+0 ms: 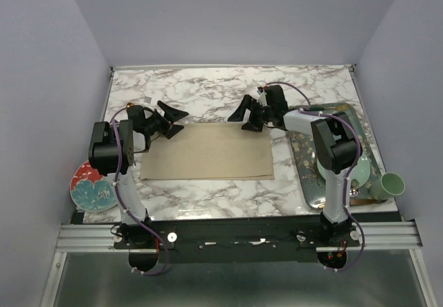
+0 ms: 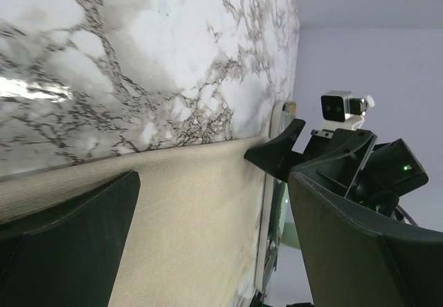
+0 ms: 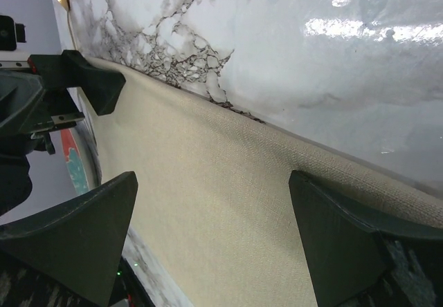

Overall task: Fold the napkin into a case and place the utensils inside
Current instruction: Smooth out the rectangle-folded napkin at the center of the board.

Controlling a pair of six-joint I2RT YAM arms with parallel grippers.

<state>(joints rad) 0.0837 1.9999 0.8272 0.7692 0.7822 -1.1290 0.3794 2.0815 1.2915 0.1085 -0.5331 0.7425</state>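
Note:
The beige napkin (image 1: 208, 153) lies flat as a wide rectangle on the marble table (image 1: 208, 92). My left gripper (image 1: 172, 120) hovers open at the napkin's far left corner, and my right gripper (image 1: 248, 113) hovers open at its far right corner. In the left wrist view the napkin (image 2: 187, 217) fills the gap between the spread fingers (image 2: 69, 245), with nothing gripped. The right wrist view shows the napkin's (image 3: 228, 203) far edge running between its spread fingers (image 3: 346, 245). I cannot make out the utensils in any view.
A floral-patterned tray (image 1: 304, 162) lies on the right side under the right arm, with a pale green cup (image 1: 391, 184) at its near corner. A red and teal plate (image 1: 90, 186) sits at the near left by the left arm's base.

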